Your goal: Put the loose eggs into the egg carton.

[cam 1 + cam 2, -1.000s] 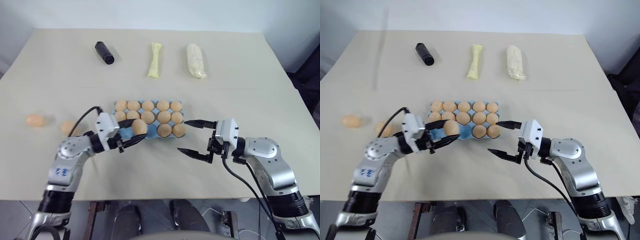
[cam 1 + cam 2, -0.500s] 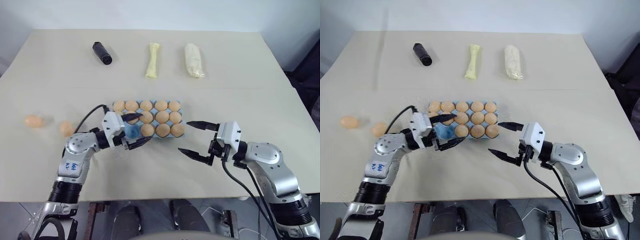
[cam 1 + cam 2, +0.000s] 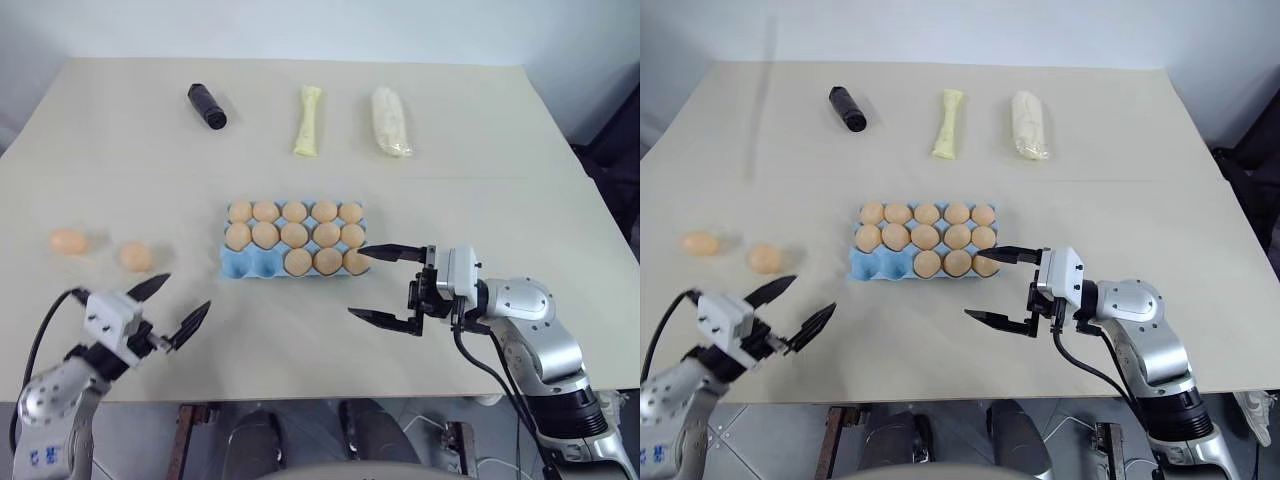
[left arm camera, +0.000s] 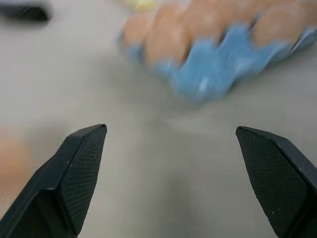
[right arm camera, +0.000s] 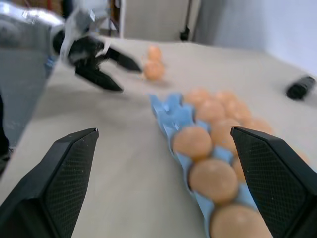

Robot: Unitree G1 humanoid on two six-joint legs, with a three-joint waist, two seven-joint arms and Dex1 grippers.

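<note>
nearest the robot, the left gripper hangs low over the front left of the table with its two black fingers spread wide and nothing between them. the right gripper sits off the front right corner of the egg carton, pointing across toward the left side, jaws wide apart and holding nothing; its upper fingertip lies just beside the nearest egg of the front row, though i cannot tell whether it touches. it looks parked there to steady or guard the carton rather than to pick.

just ahead and to the right of the left gripper, the light blue carton lies flat. its far and middle rows are full, and the front row holds three eggs at the right end, leaving the two cups closest to the left gripper bare. that suits the left arm, since those empty cups face its side.

ahead and slightly left of the left gripper, the near loose egg rests on the table, with the second loose egg further left. these two match the two free cups, so the near egg is probably the next target.

well beyond the carton lie a black cylinder, a thin yellow packet and a pale packet, none part of the job.
</note>
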